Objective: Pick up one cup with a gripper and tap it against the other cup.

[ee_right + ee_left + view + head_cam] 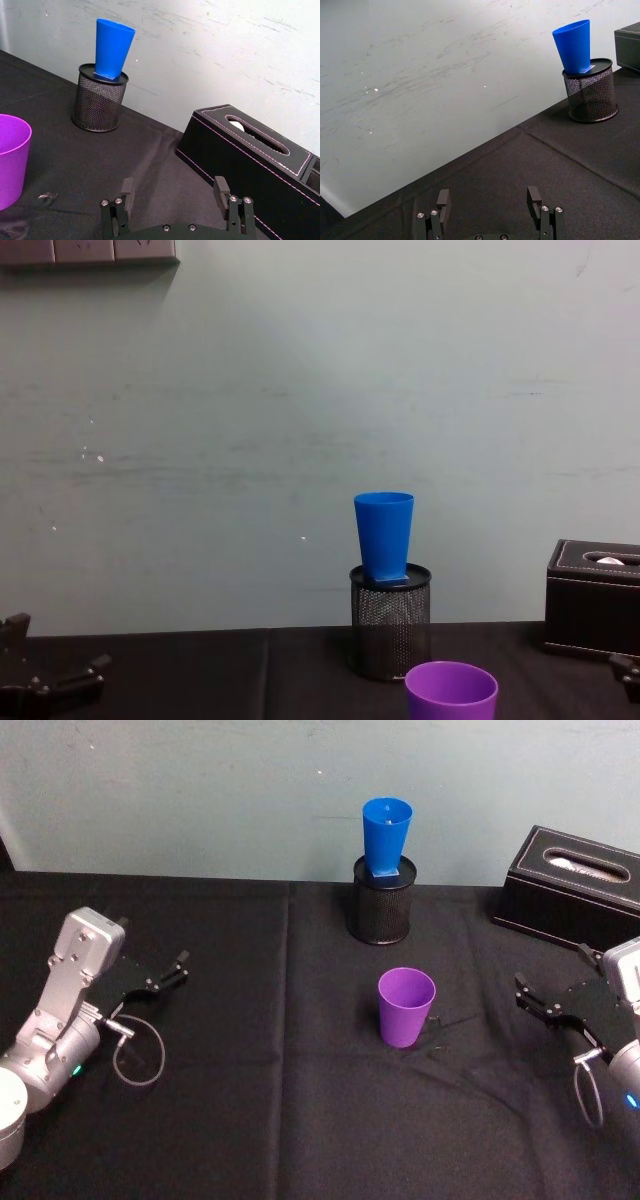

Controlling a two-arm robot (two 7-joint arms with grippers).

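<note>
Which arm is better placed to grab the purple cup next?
Right. The purple cup stands right of centre, nearer the open right hand; the open left hand sits farther off.

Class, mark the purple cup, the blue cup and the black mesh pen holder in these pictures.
purple cup (403, 1020): head view, on its outer side wall.
blue cup (385, 845): head view, on its side wall.
black mesh pen holder (380, 915): head view, on its front mesh wall.

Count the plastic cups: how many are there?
2. The blue cup sits atop the black mesh pen holder at the back; the purple cup stands on the tablecloth before it.
</note>
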